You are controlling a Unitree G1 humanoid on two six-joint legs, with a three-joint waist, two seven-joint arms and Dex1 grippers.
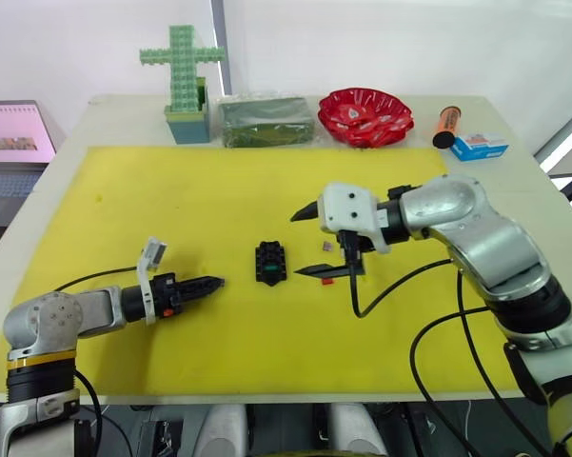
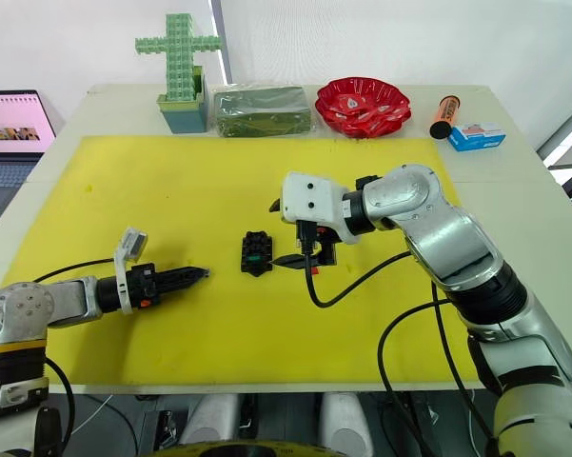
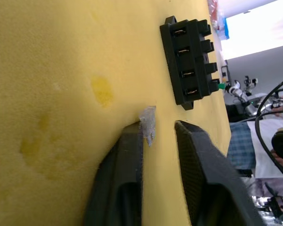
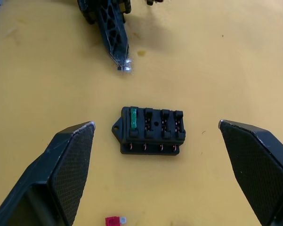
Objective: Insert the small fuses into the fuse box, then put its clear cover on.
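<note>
The black fuse box [image 4: 150, 131] lies mid-mat with a green fuse [image 4: 134, 117] seated in one end slot. My right gripper [image 1: 303, 245] hovers just right of the box, wide open, with its fingers [image 4: 68, 155] spread to either side and nothing between them. A red fuse [image 4: 114, 220] lies on the mat beneath that gripper, and a small mauve fuse [image 1: 327, 246] lies close by. My left gripper [image 1: 214, 282] points at the box from the left, a short gap away, closing on a small clear fuse [image 3: 148, 125] at its tips. The clear cover is out of view.
The yellow mat [image 1: 219, 190] covers most of the table. Along the back stand a green block cross [image 1: 183, 71], a dark green packet [image 1: 266, 122], a red bowl [image 1: 365, 116], an orange cylinder [image 1: 446, 126] and a blue box [image 1: 479, 146]. A laptop [image 1: 14, 133] sits far left.
</note>
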